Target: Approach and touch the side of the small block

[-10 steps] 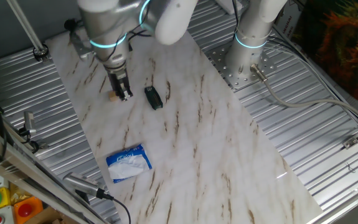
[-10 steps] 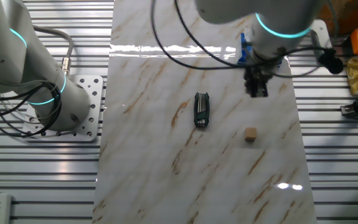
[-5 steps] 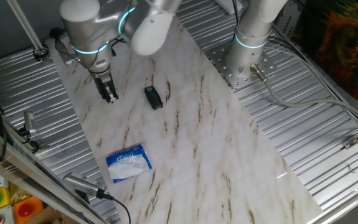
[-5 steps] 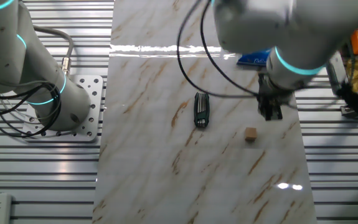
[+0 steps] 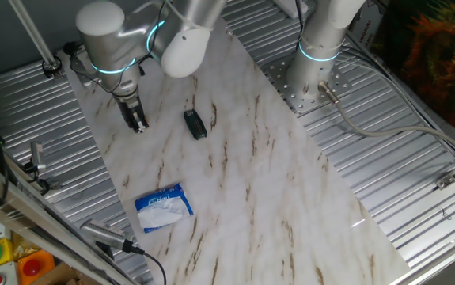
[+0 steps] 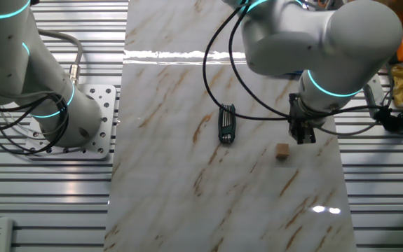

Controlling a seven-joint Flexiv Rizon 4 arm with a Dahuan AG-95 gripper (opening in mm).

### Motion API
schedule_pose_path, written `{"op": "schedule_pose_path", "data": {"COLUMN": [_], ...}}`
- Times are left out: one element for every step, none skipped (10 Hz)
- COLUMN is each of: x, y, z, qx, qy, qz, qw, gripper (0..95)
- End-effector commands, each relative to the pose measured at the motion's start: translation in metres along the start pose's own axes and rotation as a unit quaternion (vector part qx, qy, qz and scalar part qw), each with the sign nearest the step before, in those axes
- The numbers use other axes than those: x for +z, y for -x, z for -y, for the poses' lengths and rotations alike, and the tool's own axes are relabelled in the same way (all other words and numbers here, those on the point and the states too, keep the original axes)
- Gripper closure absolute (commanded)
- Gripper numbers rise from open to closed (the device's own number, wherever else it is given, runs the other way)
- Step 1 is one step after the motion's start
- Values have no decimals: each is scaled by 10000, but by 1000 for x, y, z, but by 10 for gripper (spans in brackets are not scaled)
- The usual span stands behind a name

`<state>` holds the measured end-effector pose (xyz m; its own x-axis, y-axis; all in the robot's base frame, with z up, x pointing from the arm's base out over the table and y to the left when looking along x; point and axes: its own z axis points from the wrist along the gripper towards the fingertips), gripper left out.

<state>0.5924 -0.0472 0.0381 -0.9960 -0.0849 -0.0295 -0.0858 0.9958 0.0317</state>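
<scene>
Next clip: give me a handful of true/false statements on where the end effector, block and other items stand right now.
1. The end effector is holding the block. False: the block lies on the table, apart from it.
2. The black tool lies on the marble table. True.
3. The blue-white packet is stacked on the black tool. False: they lie well apart.
4. In the other fixed view, the block is between the black tool and the end effector. False: it lies below the end effector, slightly left.
5. The block rests on the table. True.

Arm bent low, jaws downward, closed
</scene>
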Motion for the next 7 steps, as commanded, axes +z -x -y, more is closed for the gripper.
{"op": "schedule_pose_path", "data": {"x": [3,4,6,9,17,20,20], "y": [-8,-9,-9,-10,-11,-11,-11], "z": [0,0,0,0,1,2,4], "qx": [5,12,20,18,20,11,-7], "qy": [9,11,3,4,4,1,3], "qz": [25,34,28,32,47,46,52], "qw": [10000,10000,10000,10000,10000,10000,10000], "gripper": [950,950,950,950,950,950,950]}}
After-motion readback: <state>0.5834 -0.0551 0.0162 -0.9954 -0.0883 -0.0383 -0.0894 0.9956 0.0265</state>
